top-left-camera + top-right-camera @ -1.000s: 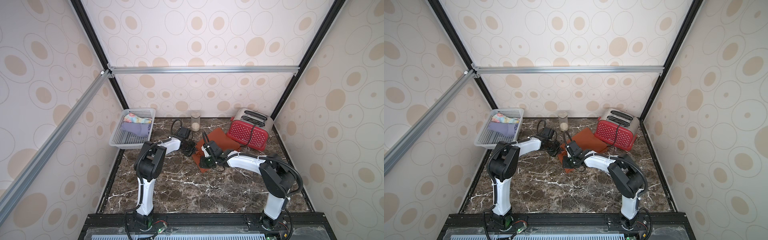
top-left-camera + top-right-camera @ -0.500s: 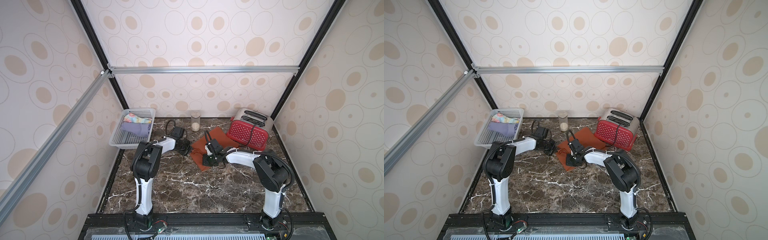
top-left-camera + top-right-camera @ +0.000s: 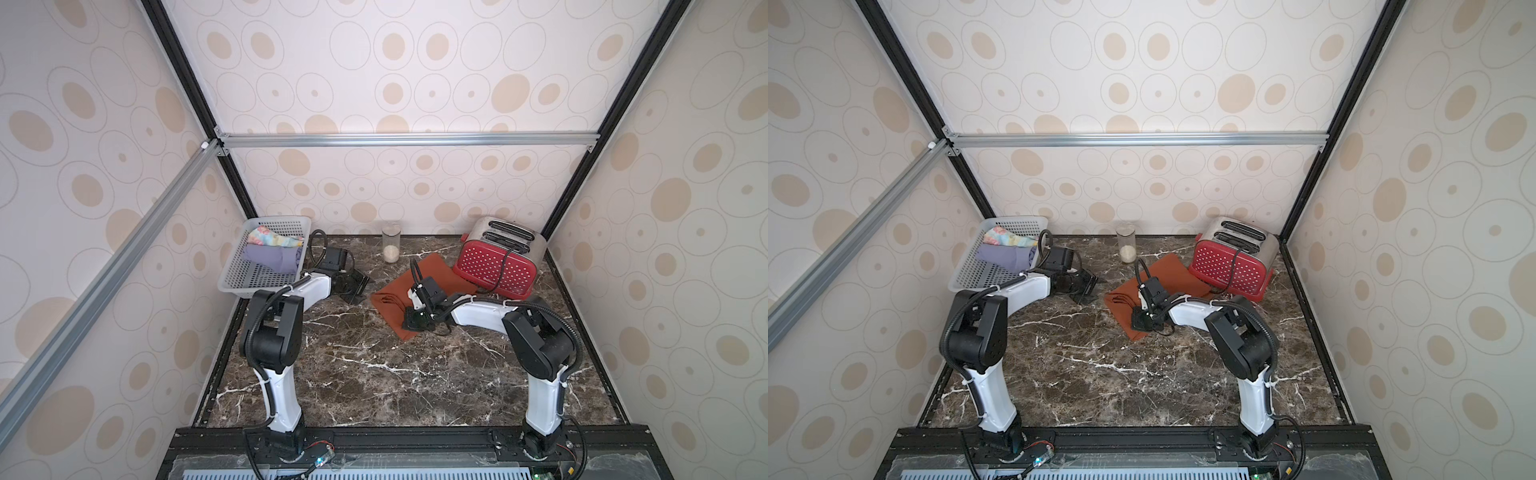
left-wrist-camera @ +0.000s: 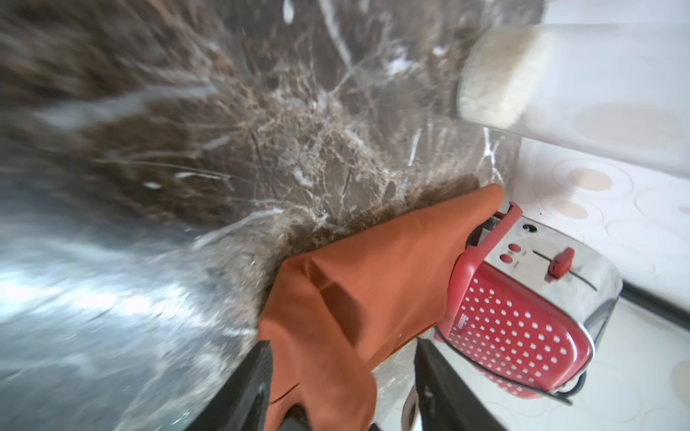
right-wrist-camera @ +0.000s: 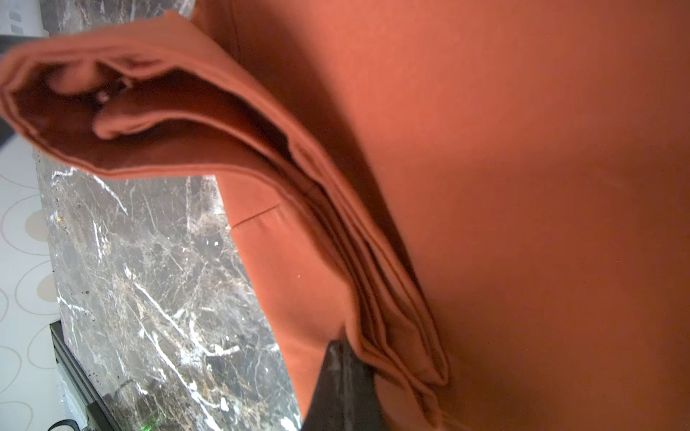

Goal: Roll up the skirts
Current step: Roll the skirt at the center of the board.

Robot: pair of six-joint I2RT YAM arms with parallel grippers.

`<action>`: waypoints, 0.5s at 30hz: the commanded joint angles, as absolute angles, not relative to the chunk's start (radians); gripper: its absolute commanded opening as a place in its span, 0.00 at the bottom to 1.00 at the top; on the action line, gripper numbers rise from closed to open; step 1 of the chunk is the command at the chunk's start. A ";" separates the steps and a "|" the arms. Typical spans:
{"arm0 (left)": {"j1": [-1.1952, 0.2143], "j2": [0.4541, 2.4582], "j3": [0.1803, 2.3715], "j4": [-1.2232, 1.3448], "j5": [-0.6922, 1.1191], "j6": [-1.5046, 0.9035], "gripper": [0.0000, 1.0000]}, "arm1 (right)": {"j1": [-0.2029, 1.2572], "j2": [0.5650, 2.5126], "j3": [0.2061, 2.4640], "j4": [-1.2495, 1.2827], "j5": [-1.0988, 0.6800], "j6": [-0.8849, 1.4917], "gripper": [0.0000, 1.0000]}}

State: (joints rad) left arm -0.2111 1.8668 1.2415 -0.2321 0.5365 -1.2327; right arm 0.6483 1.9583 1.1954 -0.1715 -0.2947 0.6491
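The rust-orange skirt [image 3: 432, 272] [image 3: 1167, 270] lies partly folded on the marble table, its far end against the toaster. My right gripper [image 3: 414, 322] [image 3: 1140, 323] is shut on the skirt's layered front edge [image 5: 392, 336]; one dark finger [image 5: 343, 384] shows beside the folds and the second is hidden. My left gripper [image 3: 356, 286] [image 3: 1086, 286] stands open just left of the skirt. In the left wrist view the skirt's end [image 4: 373, 280] shows between the spread fingers [image 4: 257, 373], unpinched. The lavender skirt [image 3: 272, 257] and the floral skirt [image 3: 270, 237] sit in the basket.
A white mesh basket [image 3: 249, 284] stands at the back left. A red toaster [image 3: 494, 266] with a black cord is at the back right, touching the orange skirt. A clear jar [image 3: 391, 247] with pale grains stands by the back wall. Walls close in on three sides.
My left gripper has opened, let go of the orange skirt and drawn back a little to the left. The right gripper keeps its hold on the folded edge.
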 commanded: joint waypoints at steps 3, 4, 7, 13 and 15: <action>-0.224 1.742 1.111 -0.290 0.472 -1.012 0.57 | 0.635 2.004 1.190 -0.261 -0.280 0.622 0.00; -0.245 1.746 1.100 -0.283 0.490 -0.996 0.52 | 0.632 2.010 1.196 -0.259 -0.283 0.618 0.00; -0.313 1.772 1.116 -0.275 0.516 -0.968 0.35 | 0.630 2.014 1.206 -0.261 -0.286 0.614 0.00; -0.363 1.888 1.205 -0.222 0.519 -1.023 0.14 | 0.626 2.017 1.224 -0.274 -0.290 0.603 0.00; -0.361 1.928 1.250 -0.225 0.504 -1.028 0.15 | 0.625 2.023 1.233 -0.285 -0.289 0.596 0.00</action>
State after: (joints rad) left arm -0.3767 1.8988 1.1751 -0.2466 0.5259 -1.0267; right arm 0.6376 1.9774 1.2285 -0.2062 -0.3214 0.6163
